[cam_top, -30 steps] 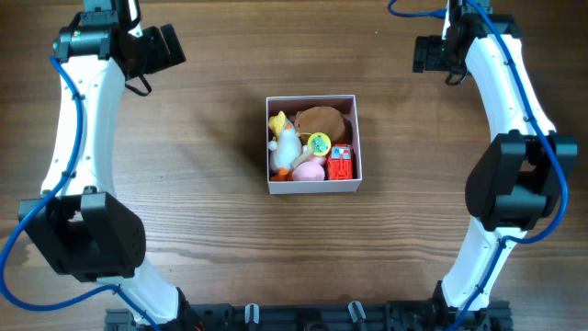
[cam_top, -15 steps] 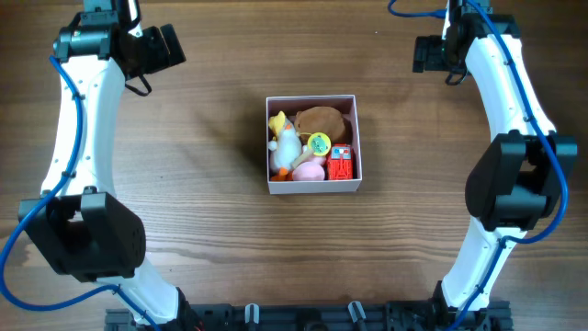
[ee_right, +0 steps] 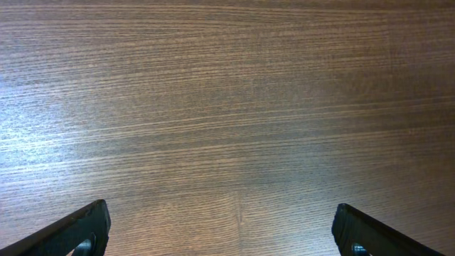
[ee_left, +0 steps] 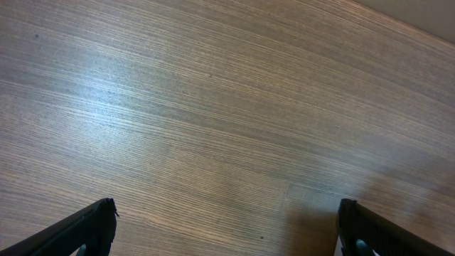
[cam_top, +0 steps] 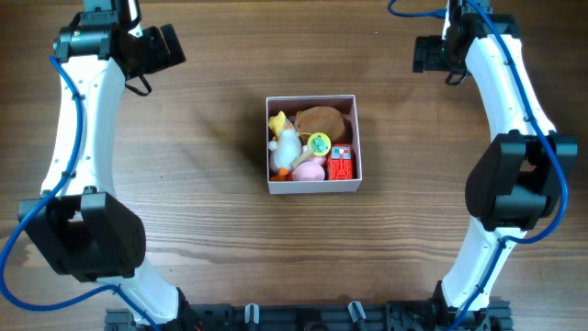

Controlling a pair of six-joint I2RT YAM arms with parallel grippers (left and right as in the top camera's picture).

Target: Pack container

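The container (cam_top: 313, 188), a square white-walled box, sits at the table's middle in the overhead view. It holds a brown plush (cam_top: 322, 119), a yellow and white duck (cam_top: 284, 141), a green and yellow round toy (cam_top: 318, 142), a pink toy (cam_top: 310, 169) and a red block (cam_top: 340, 165). My left gripper (cam_top: 170, 46) is at the far left, well away from the box; its wrist view shows the fingers (ee_left: 226, 226) wide apart over bare wood. My right gripper (cam_top: 421, 53) is at the far right, its fingers (ee_right: 222, 226) also wide apart and empty.
The wooden table (cam_top: 184, 211) surrounds the box. Both white arms run down the left and right sides to their bases at the front edge. A pale strip beyond the table edge (ee_left: 426, 14) shows at the top right of the left wrist view.
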